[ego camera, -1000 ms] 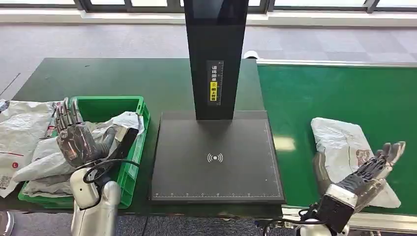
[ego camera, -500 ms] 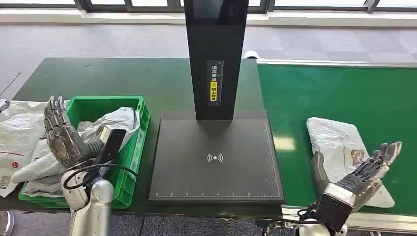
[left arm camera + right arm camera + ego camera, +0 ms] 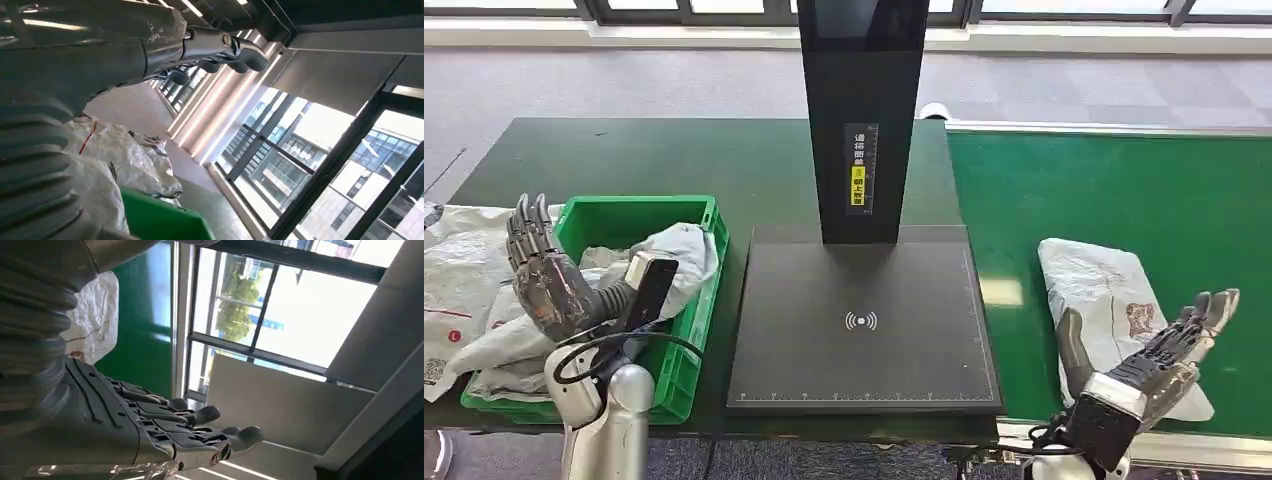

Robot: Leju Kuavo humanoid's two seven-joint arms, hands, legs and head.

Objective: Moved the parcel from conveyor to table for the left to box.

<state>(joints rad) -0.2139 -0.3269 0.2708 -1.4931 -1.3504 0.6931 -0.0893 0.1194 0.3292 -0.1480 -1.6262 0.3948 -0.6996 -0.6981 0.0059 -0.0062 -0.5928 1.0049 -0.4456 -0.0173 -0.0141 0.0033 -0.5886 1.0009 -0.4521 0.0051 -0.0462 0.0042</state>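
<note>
Since a second ago, parcel [image 3: 1114,310] carried leftward on the green conveyor [image 3: 1064,180], toward right robot hand [image 3: 1159,360]: fingers spread, empty, probably waiting beside it. Left robot hand [image 3: 544,275] drawn back, fingers apart, over green bin [image 3: 692,330].

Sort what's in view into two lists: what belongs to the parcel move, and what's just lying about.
For the job:
- parcel on the green conveyor
- right hand, open beside the parcel
- left hand, open above the crate
- green crate, already holding bags
- dark table

Lying about:
- black scanner stand and its base plate
- loose bags left of the crate
</note>
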